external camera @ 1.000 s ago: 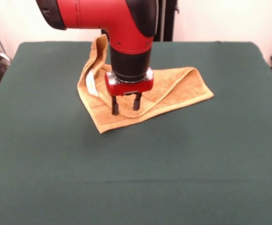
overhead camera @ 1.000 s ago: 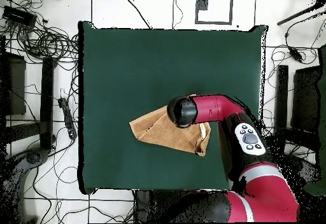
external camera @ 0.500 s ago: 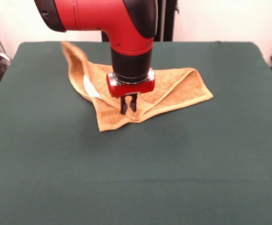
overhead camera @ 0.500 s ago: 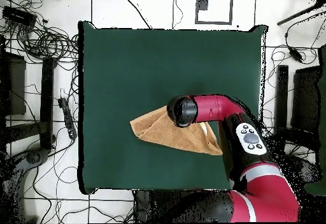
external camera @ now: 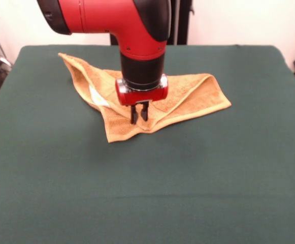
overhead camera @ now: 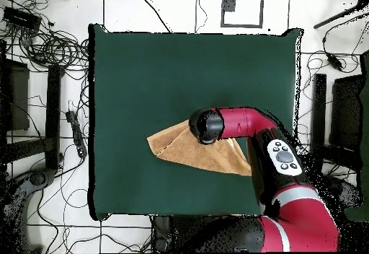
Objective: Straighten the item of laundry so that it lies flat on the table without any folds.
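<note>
Pinching a ridge of the towel point(external camera: 152, 104) near its front edge, the claw point(external camera: 139, 116) stands straight down over the cloth with its two fingers drawn close together, a raised crease of terry seemingly caught between them. The towel lies on the far half of the bench point(external camera: 147, 193), towards the robot's side, still doubled over itself: in the front view one corner reaches out to the right, one long flap runs away to the upper left, and a third corner points toward the camera just below and left of the claw. A small white label point(external camera: 97, 96) shows on the left flap.

The relation that matters is that the claw sits near the middle of the folded mass, close to its front border, not at a free corner. The towel's long axis runs across the picture from left flap to right corner, so cloth lies on both sides of the grip. Judged from this, the fold line passes close under the fingers, and a pull toward the open bench in front would likely draw the upper layer off the lower one, whereas a pull sideways would only drag the whole bundle.

In the overhead view the arm point(overhead camera: 245, 125) hides the claw, and the towel shows as a wedge beneath it.
</note>
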Robot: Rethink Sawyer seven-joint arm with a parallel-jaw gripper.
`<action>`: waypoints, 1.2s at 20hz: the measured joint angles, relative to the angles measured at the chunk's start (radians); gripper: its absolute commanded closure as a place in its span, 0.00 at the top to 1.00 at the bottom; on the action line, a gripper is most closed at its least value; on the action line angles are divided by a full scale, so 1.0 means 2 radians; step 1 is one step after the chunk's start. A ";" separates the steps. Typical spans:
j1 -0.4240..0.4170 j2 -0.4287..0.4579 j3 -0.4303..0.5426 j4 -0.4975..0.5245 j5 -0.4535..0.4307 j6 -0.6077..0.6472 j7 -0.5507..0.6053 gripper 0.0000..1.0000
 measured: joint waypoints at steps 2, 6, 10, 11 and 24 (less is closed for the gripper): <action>0.000 0.000 0.000 0.000 0.000 0.000 0.000 0.00; 0.000 0.000 0.000 0.000 0.000 0.000 0.000 0.00; 0.000 0.000 0.000 -0.001 -0.001 -0.001 0.000 1.00; 0.000 0.000 0.000 -0.001 -0.001 -0.002 0.000 1.00; -0.003 0.000 -0.001 -0.002 0.000 -0.006 0.000 1.00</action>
